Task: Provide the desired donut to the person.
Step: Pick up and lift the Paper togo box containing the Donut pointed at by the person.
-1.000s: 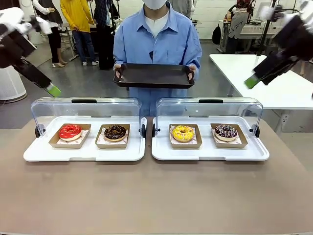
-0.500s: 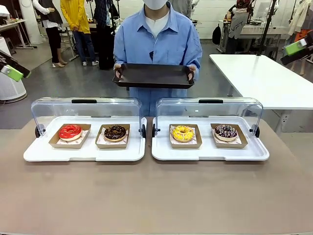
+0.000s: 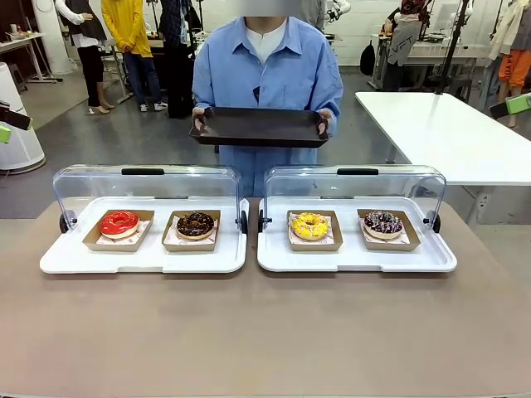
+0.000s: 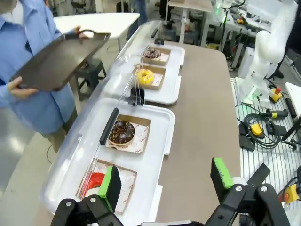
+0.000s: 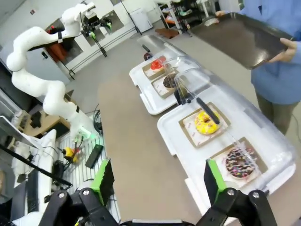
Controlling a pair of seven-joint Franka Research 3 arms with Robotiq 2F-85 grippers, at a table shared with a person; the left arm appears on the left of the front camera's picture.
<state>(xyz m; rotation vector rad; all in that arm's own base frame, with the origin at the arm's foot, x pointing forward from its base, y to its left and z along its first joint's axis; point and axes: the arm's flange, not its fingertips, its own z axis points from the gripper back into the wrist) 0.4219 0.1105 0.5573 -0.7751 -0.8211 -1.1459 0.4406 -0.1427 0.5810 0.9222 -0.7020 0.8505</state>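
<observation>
The person [image 3: 265, 70] in a light blue shirt stands at the far side and holds a dark tray [image 3: 261, 127] with both hands. Four donuts sit in paper boats under raised clear lids: red [image 3: 119, 222], chocolate [image 3: 196, 224], yellow [image 3: 309, 225] and dark sprinkled [image 3: 383, 222]. My left gripper [image 4: 165, 181] hangs open high above the table's left end, well left of the red donut [image 4: 94, 181]. My right gripper [image 5: 157, 181] is open too, high over the right end near the sprinkled donut [image 5: 240, 163]. Neither holds anything.
The donuts rest in two white display trays [image 3: 145, 259] [image 3: 357, 259] side by side along the table's far edge, lids [image 3: 145, 186] tipped back toward the person. The brown tabletop [image 3: 265, 332] lies bare in front. A white side table [image 3: 448, 133] stands at the back right.
Both arms have swung up and outward, from beside the lids to the picture's far edges. The person, the dark tray and the donuts have stayed put.
</observation>
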